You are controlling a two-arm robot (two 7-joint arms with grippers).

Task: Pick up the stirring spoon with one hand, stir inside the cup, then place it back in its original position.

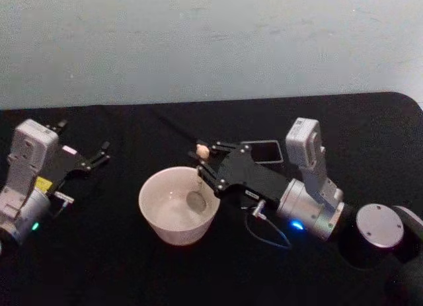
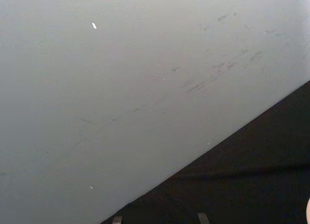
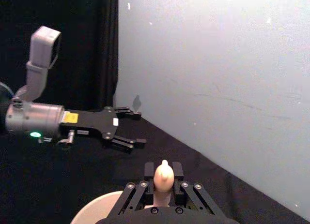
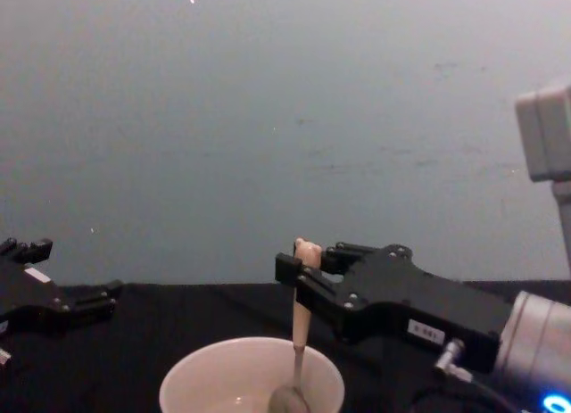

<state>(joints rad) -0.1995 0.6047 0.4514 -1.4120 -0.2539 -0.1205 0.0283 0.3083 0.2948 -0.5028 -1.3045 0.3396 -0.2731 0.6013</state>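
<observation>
Grasping the stirring spoon (image 4: 301, 328) high on its beige handle, the right pincer (image 1: 206, 162) is clenched above the far right rim of the cup (image 1: 153, 213). The spoon is upright, its metal bowl down inside the cup, mid-desk (image 1: 132, 127). The left pincer (image 3: 137, 128) hangs released at far left, holding nothing.
</observation>
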